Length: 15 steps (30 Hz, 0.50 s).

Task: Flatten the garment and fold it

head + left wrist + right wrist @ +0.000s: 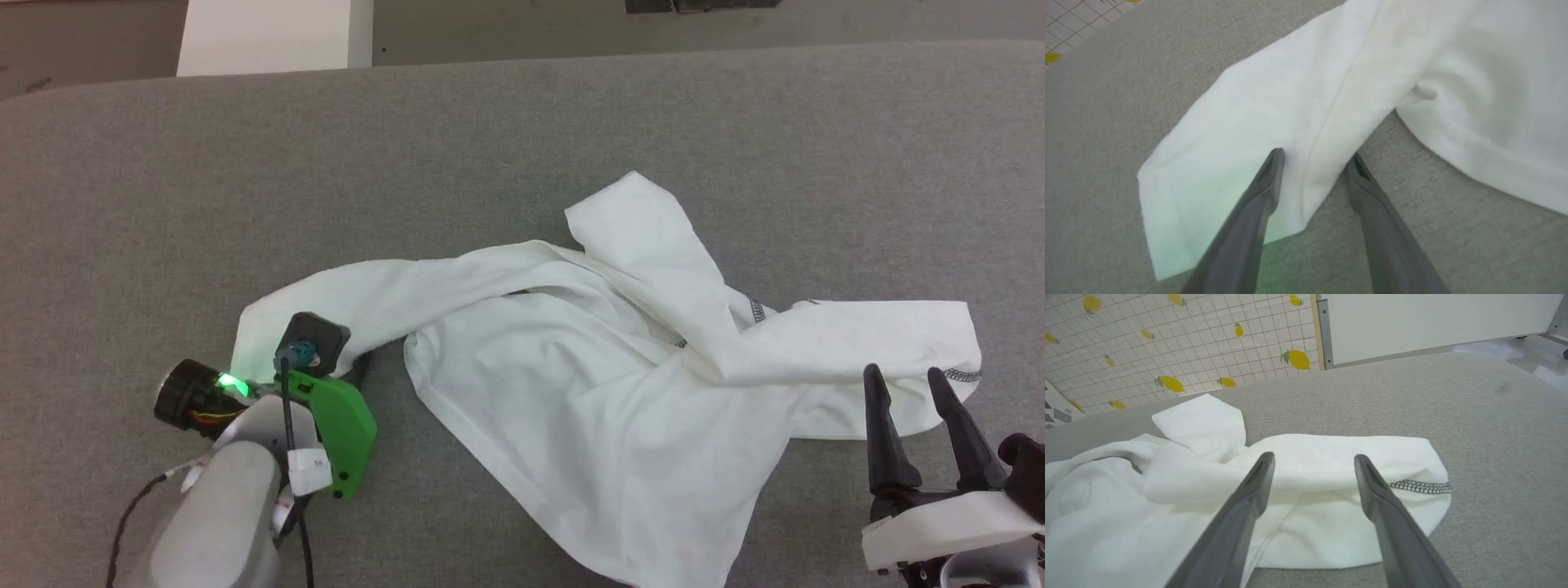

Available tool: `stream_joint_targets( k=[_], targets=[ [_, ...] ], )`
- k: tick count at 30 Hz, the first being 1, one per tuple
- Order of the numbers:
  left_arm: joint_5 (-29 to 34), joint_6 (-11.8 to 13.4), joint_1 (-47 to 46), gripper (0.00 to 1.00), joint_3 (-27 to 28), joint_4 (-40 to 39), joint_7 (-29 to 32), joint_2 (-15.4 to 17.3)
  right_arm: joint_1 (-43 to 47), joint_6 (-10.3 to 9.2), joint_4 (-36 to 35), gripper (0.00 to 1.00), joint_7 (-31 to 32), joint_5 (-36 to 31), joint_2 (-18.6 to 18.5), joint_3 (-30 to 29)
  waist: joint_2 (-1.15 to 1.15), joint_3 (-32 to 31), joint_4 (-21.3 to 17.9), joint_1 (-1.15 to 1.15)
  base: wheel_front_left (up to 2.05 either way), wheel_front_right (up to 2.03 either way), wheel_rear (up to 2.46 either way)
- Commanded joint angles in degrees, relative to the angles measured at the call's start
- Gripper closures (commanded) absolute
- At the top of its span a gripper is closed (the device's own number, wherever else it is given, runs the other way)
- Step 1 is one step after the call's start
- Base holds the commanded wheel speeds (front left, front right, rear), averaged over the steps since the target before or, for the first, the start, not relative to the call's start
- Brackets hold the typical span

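The shirt (588, 384) lies crumpled across the middle of the grey counter (522, 131), stretched from left to right; one white sleeve-like end reaches out to the left, the body spreads toward the near edge, and a loose flap (637, 229) points toward the far edge; dark zigzag stitching (963, 375) shows along the hem of the right-hand end, and a short run of it near the middle folds.

The left gripper (1316, 155) is down at the left end of the shirt; its fingers (1257, 196) stand apart, not clenched; one finger lies over the cloth, the other meets the cloth's edge from the bare counter side, so a strip of white fabric sits between them; in the head view a green cover (343, 425) and a green light on the wrist hide the fingertips.

The right gripper (904, 380) is at the near right, its fingers spread wide and grasping nothing; they point at the right end of the shirt, with the stitched hem just beside one fingertip in the right wrist view; whether the tips touch the cloth I cannot tell.

A white box (269, 37) stands beyond the counter's far edge; its inside cannot be seen; lemon-print tiles (1167, 343) show past the counter.
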Motion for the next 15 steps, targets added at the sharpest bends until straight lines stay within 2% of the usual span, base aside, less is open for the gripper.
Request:
stream_joint_targets(
  k=[1,6,9,11,15],
  targets=[
    [-1.8,-0.4,-0.2,1.00,-0.4,1.2,-0.7,-0.7,-0.8,-0.08,-0.3,0.00,0.1,0.2,0.1,-0.1,0.00,0.2,0.5,0.00,0.00,0.00,0.00],
    [-11.3,-0.4,-0.8,1.00,2.1,-0.6,-4.6,-2.7,-0.7,-0.08,-0.1,0.00,0.4,0.2,0.1,-0.1,0.00,-0.9,2.0,0.00,0.00,0.00,0.00],
    [-15.7,0.0,-1.6,1.00,6.2,-5.0,-5.5,-1.9,-0.5,-0.08,0.2,0.00,0.5,0.3,0.1,-0.2,0.00,-2.0,2.9,0.00,0.00,0.00,0.00],
    [-17.7,2.1,-1.8,1.00,11.2,-10.5,-4.5,1.4,0.0,-0.08,0.4,0.00,0.6,0.6,0.1,0.1,0.00,-3.1,3.7,0.00,0.00,0.00,0.00],
    [-17.9,6.4,0.0,1.00,17.5,-15.3,-1.8,6.8,0.3,-0.08,1.0,0.00,0.5,0.9,0.1,0.5,0.00,-3.8,3.9,0.00,0.00,0.00,0.00]
  ],
)
